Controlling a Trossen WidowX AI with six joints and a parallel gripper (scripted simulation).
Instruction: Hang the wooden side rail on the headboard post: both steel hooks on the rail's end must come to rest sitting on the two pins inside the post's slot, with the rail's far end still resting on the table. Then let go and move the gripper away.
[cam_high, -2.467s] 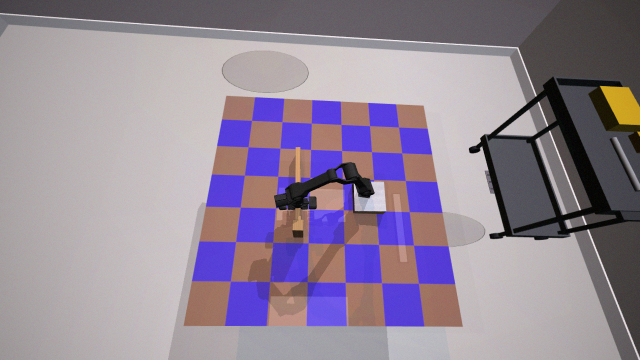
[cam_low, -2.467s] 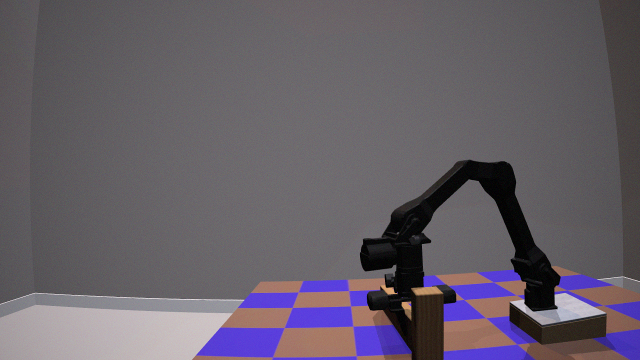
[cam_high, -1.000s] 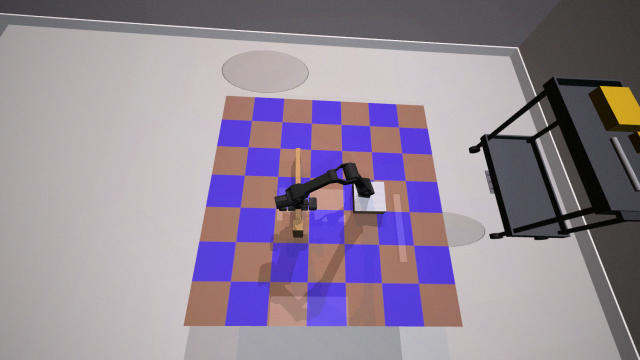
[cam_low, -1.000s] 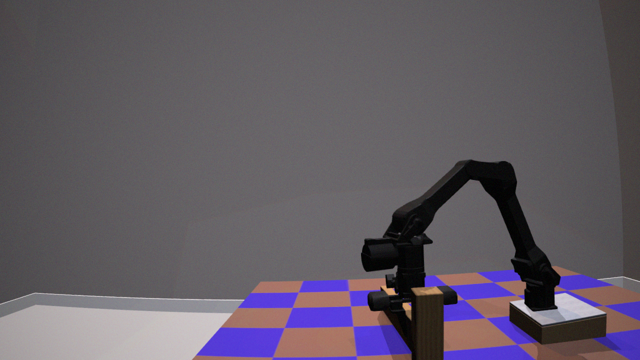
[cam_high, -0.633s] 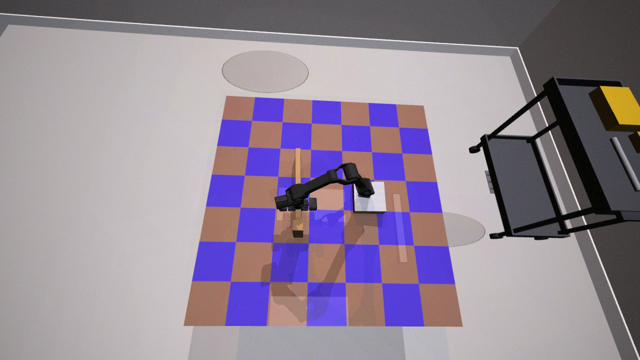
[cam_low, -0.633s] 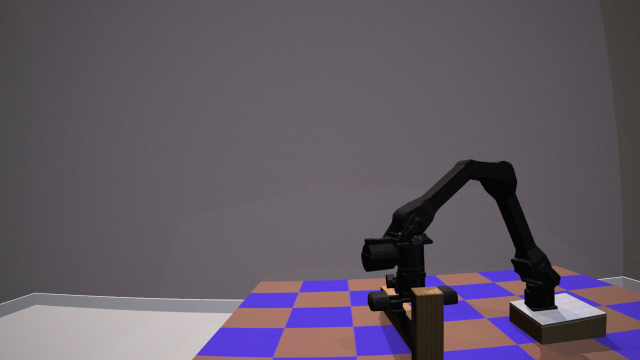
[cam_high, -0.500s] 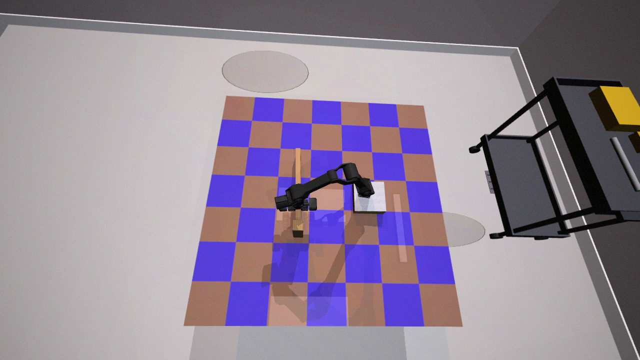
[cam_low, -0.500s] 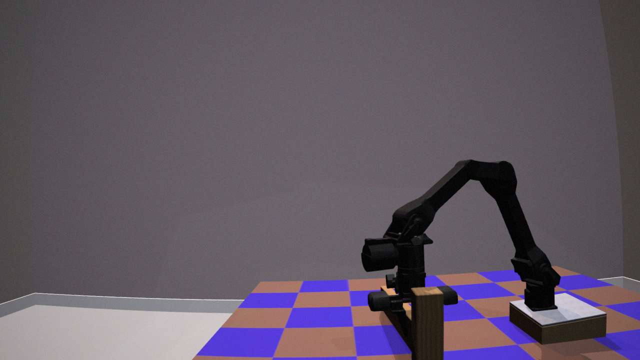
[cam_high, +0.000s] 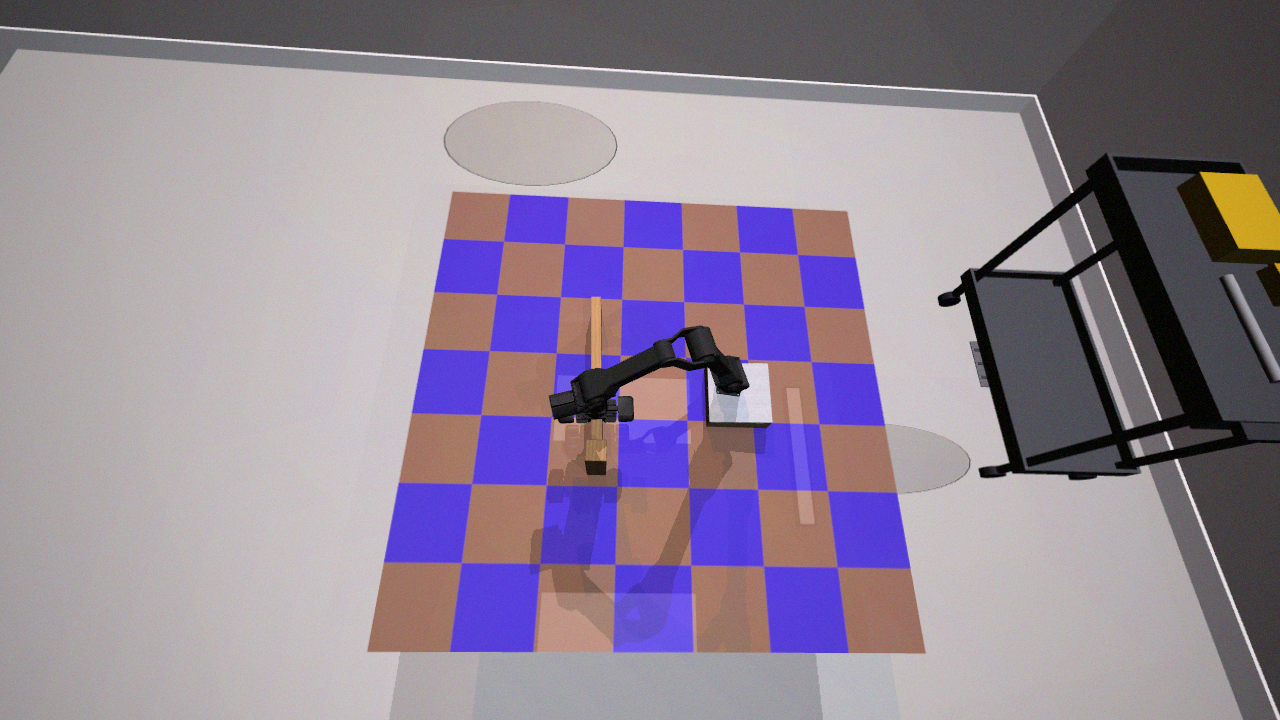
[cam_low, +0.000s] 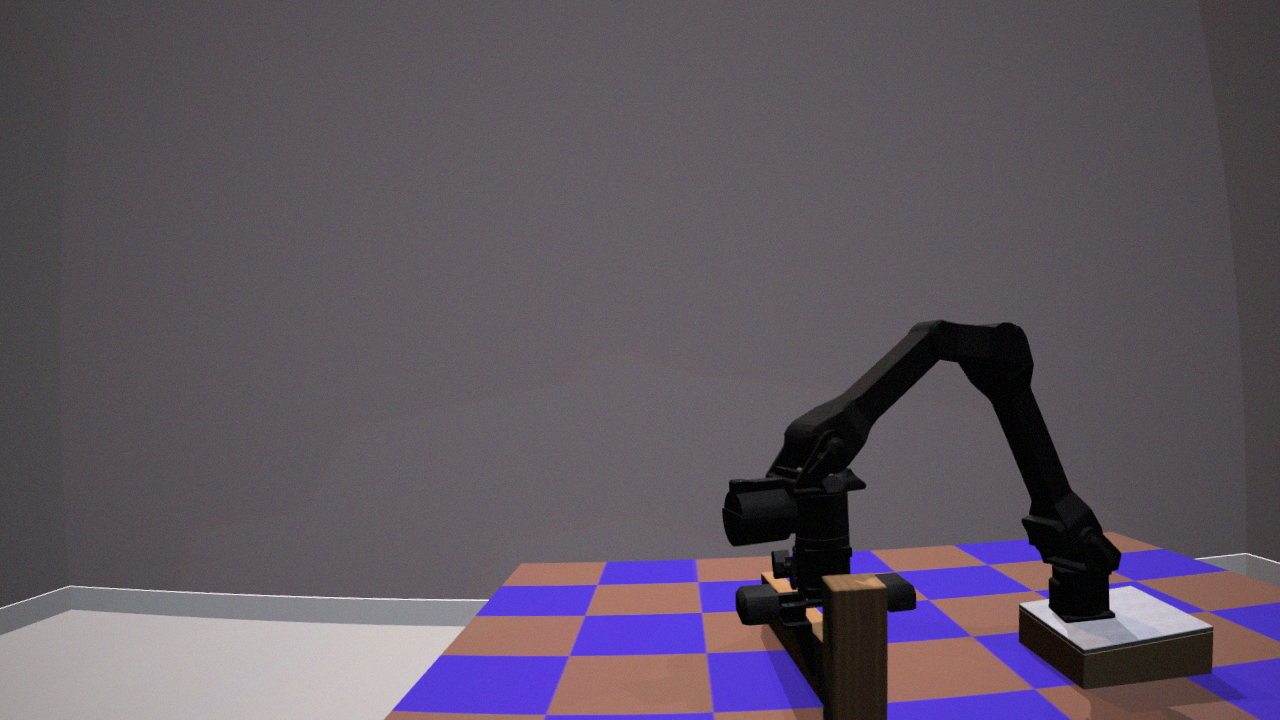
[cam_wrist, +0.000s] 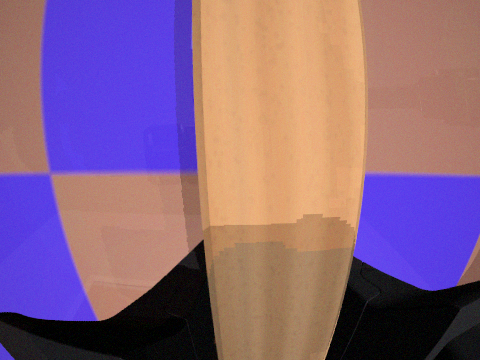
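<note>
The light wooden side rail (cam_high: 596, 331) (cam_wrist: 280, 125) runs from the far end toward the headboard post (cam_high: 596, 454) (cam_low: 854, 644), in line with it. My gripper (cam_high: 597, 413) (cam_wrist: 256, 240) is shut on the rail, near the rail's post end, with one black finger on each side. In the exterior view the rail (cam_low: 781, 583) shows behind the upright post, partly hidden by the gripper. The rail's near end is at or very close to the post; any gap cannot be told. The steel hooks, the slot and its pins are hidden in all views.
The arm's base stands on a white-topped block (cam_high: 756, 394) (cam_low: 1154, 617) to the right of the rail. The checkered table top (cam_high: 501, 608) (cam_low: 635, 685) lies under everything. A black cart (cam_high: 1047, 358) with a yellow box (cam_high: 1239, 214) stands off to the right.
</note>
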